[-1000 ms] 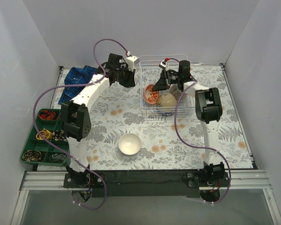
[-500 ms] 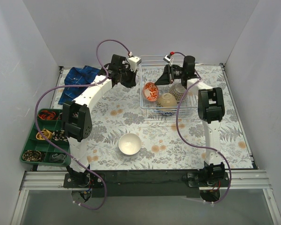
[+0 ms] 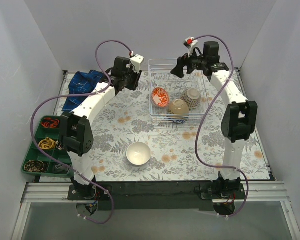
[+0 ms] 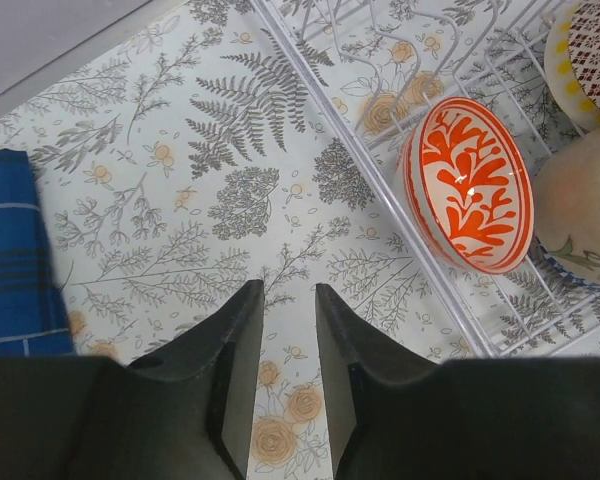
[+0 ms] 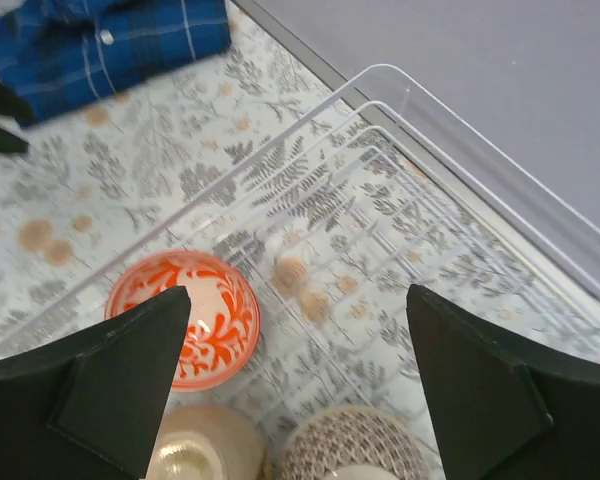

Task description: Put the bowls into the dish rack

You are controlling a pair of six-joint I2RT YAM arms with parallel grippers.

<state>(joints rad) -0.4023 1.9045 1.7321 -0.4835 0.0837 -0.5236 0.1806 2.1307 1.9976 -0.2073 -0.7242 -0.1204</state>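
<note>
White wire dish rack (image 3: 165, 60) upper centre: orange-patterned bowl (image 3: 160, 97) stands on edge, likely saving room. Your right gripper (image 5: 298, 300) wide, empty above rack; left gripper (image 4: 288, 292) narrowly parted, empty. Lower centre, plain white bowl (image 3: 138, 153) awaits you

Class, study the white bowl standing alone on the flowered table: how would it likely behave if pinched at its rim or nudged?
The white bowl looks hard and glossy, so it is probably stiff, somewhat slippery and breakable if dropped. Its rounded sides suggest a push near the rim might tip it rather than slide it.
</note>
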